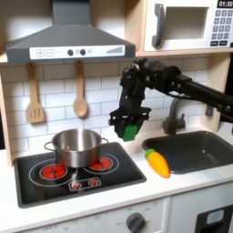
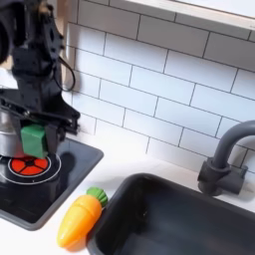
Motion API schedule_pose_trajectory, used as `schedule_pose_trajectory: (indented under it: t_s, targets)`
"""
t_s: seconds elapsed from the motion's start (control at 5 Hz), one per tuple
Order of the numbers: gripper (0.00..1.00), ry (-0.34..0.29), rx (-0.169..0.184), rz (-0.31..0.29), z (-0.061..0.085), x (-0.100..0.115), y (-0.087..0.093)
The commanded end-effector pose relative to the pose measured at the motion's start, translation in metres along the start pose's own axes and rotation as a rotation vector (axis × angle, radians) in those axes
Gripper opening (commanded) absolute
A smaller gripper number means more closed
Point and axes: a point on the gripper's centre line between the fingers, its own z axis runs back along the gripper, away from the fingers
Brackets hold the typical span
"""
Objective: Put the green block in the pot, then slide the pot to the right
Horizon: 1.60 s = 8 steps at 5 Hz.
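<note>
The green block (image 1: 131, 130) (image 2: 34, 138) hangs in the air with my gripper (image 1: 130, 122) (image 2: 34, 131) shut on it. In the first exterior view it is above the stove's right edge, to the right of the silver pot (image 1: 74, 146) and a little higher than its rim. The pot stands between the two red burners of the black stovetop (image 1: 55, 182). In the second exterior view the block hovers over a red burner ring (image 2: 28, 166), and a sliver of the pot (image 2: 8, 133) shows at the left edge behind the arm.
An orange-yellow carrot toy (image 1: 157, 163) (image 2: 79, 216) lies between the stove and the dark sink (image 1: 200, 150) (image 2: 189, 219). A grey faucet (image 1: 176, 114) (image 2: 225, 159) stands behind the sink. Two wooden utensils (image 1: 80, 98) hang on the tiled wall.
</note>
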Motion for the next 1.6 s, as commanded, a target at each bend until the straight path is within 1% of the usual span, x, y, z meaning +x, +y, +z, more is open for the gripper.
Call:
schedule_pose_trajectory:
  t_s: [0.0,0.4,0.6,0.8,1.0,1.2,1.4]
  targets:
    - [0.0,-0.044,0.04,0.034,-0.002,0.024,0.027]
    - [0.0,-0.08,0.075,0.081,-0.013,0.058,0.059]
    - [0.0,-0.081,0.084,0.089,-0.023,0.067,0.069]
    - [0.0,-0.085,0.085,0.088,-0.029,0.071,0.075]
    - [0.0,-0.086,0.083,0.074,-0.034,0.069,0.077]
    - [0.0,-0.101,0.076,0.072,-0.034,0.071,0.076]
    - [0.0,-0.116,0.062,0.063,-0.034,0.073,0.082]
